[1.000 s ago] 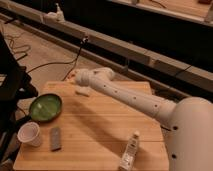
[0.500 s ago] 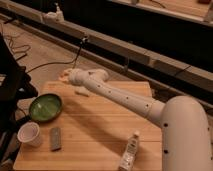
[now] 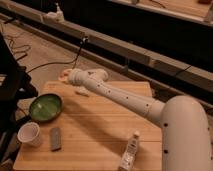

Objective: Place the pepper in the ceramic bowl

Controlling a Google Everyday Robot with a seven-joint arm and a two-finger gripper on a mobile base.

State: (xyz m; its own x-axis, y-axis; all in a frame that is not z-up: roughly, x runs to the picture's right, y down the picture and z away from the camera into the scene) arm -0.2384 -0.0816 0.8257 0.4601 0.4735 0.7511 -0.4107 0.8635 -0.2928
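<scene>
Gripper point(image 3: 66, 76) at table's point(image 3: 100, 135) far-left edge, finger state cannot tell. Pepper point(image 3: 64, 76) seems right at the gripper tip, contact unclear. Ceramic bowl point(image 3: 45, 107) nearer the camera, left of gripper, well apart.

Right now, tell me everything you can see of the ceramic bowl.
The ceramic bowl is round, shallow and green, glossy like glaze, with a darker rim. It sits upright on the wooden table near its left edge, looking empty. A white paper cup and a grey block lie just in front of it, apart from it. The gripper is at the table's far edge, well clear of the bowl.
</scene>
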